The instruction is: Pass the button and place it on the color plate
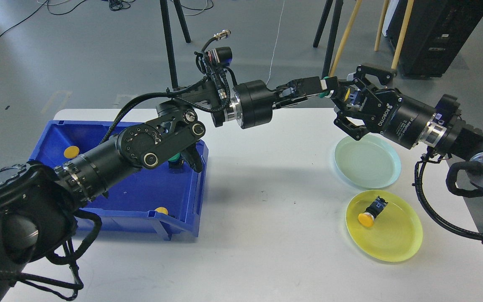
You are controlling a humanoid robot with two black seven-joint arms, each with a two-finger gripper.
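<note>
My left gripper (324, 87) reaches out over the table's far edge and is shut on a green button (328, 89), held in the air. My right gripper (344, 96) faces it from the right with its jaws at the button's end; contact cannot be told. The light green plate (367, 161) lies empty below the right gripper. The yellow plate (386, 235) in front of it holds a yellow-capped button (371, 214) lying on its side.
A blue bin (141, 193) at the table's left holds two yellow buttons (71, 152) (161, 210) and a green one (175, 159), partly behind my left arm. Tripod legs and a black cabinet (434, 33) stand beyond the table.
</note>
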